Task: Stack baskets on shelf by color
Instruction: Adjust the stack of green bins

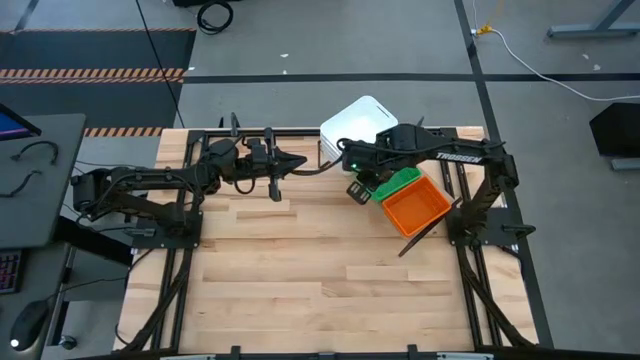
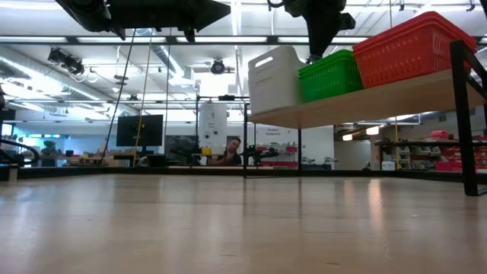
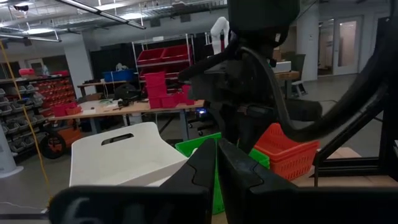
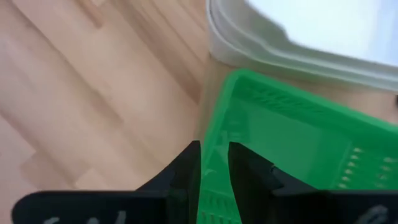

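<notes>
On the slanted plywood shelf (image 2: 380,95) stand a white basket (image 1: 358,122), a green basket (image 1: 403,181) and an orange basket (image 1: 415,207) in a row, each resting by its bottom. The low view shows the same white (image 2: 274,76), green (image 2: 329,76) and orange (image 2: 407,46) baskets. My right gripper (image 4: 214,149) hangs over the green basket's end that faces the white one and is part open around its wall. My left gripper (image 1: 297,166) is shut and empty, hovering left of the white basket and pointing toward the shelf. My right gripper straddles the green basket's side wall (image 4: 214,124) near a corner on its white-basket side. One finger (image 4: 186,165) is outside and one finger (image 4: 249,171) inside. The fingers come from above, pointing down. The basket sits on the shelf between the white and orange baskets.
The shelf's black metal frame (image 2: 464,114) stands at the table's far right part. The wooden plank tabletop (image 1: 300,270) lies bare in front of and left of the shelf. A person sits in the room far behind the table (image 2: 232,150).
</notes>
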You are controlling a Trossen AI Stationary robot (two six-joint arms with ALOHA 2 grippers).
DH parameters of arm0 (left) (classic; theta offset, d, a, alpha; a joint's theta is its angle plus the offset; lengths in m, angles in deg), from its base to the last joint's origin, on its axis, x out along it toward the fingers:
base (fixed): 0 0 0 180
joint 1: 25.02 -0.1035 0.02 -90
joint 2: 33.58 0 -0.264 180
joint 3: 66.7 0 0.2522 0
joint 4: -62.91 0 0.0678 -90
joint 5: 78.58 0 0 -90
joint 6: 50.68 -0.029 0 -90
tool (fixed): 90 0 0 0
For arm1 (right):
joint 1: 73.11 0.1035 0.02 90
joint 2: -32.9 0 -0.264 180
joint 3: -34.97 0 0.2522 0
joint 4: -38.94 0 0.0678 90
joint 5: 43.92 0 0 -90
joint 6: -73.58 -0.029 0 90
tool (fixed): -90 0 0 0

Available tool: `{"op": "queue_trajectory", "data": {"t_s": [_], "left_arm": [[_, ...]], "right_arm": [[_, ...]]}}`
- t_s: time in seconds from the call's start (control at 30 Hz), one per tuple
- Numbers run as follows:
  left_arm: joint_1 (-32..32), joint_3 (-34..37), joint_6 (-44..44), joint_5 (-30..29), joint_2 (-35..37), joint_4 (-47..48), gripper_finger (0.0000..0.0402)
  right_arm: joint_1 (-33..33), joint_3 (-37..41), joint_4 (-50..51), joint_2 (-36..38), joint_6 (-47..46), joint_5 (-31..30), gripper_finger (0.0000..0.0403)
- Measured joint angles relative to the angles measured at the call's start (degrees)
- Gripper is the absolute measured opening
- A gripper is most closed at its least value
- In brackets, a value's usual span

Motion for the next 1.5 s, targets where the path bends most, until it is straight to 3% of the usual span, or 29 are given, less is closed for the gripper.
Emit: {"op": "queue_trajectory", "data": {"t_s": [0.63, 1.5], "left_arm": [[-0.02, -0.01, 0.02, 0.0, 0.0, -0.02, 0.0024], [0.0, -0.01, -0.04, 0.0, 0.0, -0.02, 0.0013]], "right_arm": [[0.18, 6.45, -3.42, -0.14, -1.58, 1.85, 0.0104], [1.13, 6.58, -4.89, -0.14, 0.6, 1.88, 0.0062]]}}
